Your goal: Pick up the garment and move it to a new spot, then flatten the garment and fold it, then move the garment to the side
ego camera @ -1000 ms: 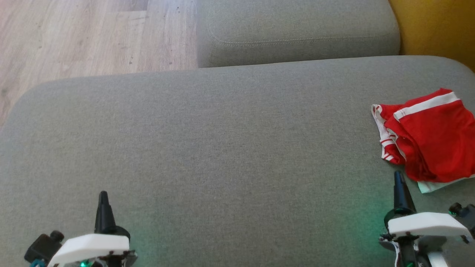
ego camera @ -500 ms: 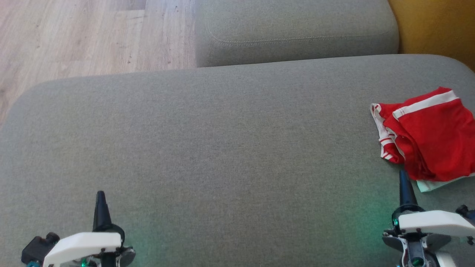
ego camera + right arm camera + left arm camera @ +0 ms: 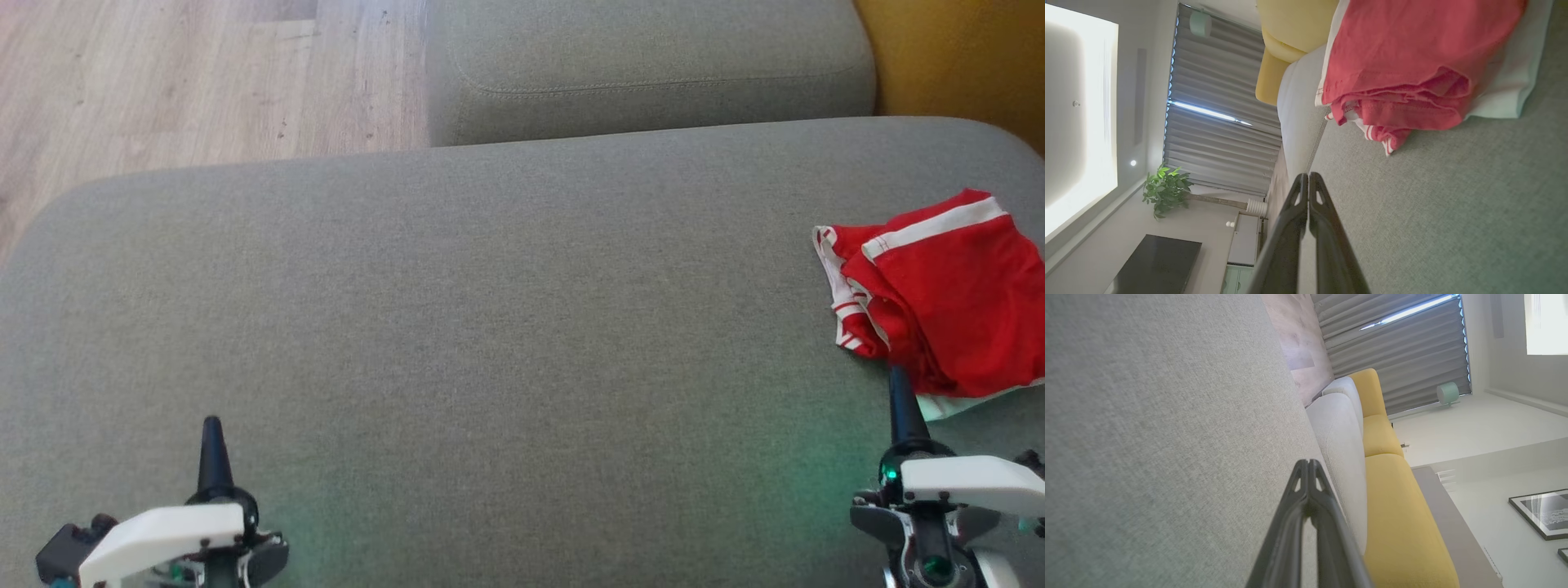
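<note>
I see the red garment folded at the right edge of the grey sofa cushion. Right hand: fingers pressed together, tip just beside its near hem. Left hand: pressed together, near left, well apart.

garment: soft red cloth; cushion: matt grey weave; floor: pale wood
</note>
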Robot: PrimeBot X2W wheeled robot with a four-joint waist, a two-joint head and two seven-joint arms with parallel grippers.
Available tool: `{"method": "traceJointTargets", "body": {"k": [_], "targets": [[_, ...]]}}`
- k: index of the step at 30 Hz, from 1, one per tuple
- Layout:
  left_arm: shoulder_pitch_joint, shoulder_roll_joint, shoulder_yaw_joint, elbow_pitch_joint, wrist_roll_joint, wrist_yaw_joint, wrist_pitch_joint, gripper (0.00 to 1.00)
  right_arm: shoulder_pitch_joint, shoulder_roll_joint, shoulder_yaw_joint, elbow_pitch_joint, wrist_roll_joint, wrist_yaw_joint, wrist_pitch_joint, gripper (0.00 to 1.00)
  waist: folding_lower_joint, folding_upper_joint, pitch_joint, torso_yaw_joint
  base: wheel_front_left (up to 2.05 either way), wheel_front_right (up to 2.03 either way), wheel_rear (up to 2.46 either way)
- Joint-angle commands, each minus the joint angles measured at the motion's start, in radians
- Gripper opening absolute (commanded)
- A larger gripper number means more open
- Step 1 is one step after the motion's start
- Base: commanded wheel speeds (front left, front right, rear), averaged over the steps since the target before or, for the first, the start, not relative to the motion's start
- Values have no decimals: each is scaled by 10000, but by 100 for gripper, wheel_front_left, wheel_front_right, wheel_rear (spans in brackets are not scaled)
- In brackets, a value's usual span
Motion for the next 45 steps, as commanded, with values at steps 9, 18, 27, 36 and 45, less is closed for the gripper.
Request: {"method": "traceJointTargets", "body": {"k": [9, 18, 27, 36, 45], "targets": [[-641, 54, 452, -437, -1018, -113, 323, 0, -611, -86, -28, -494, 1175, -6, 342, 0, 0, 0, 21, -29, 0, 0, 0], [-708, 58, 601, -499, -1866, -126, 582, 0, -668, -87, -157, -578, 2142, -6, 603, 0, 0, 0, 41, -57, 0, 0, 0], [-774, 62, 750, -560, -2717, -138, 841, 0, -727, -87, -287, -662, 3113, -7, 866, 0, -1, 0, 61, -85, 0, 0, 0], [-803, 64, 814, -587, -3083, -144, 953, 0, -752, -84, -348, -698, 3527, -7, 983, 0, -1, 0, 69, -97, 0, 0, 0], [-803, 64, 814, -588, -3083, -144, 953, 0, -753, -79, -356, -698, 3520, -7, 989, 0, -1, 0, 69, -97, 0, 0, 0]]}}
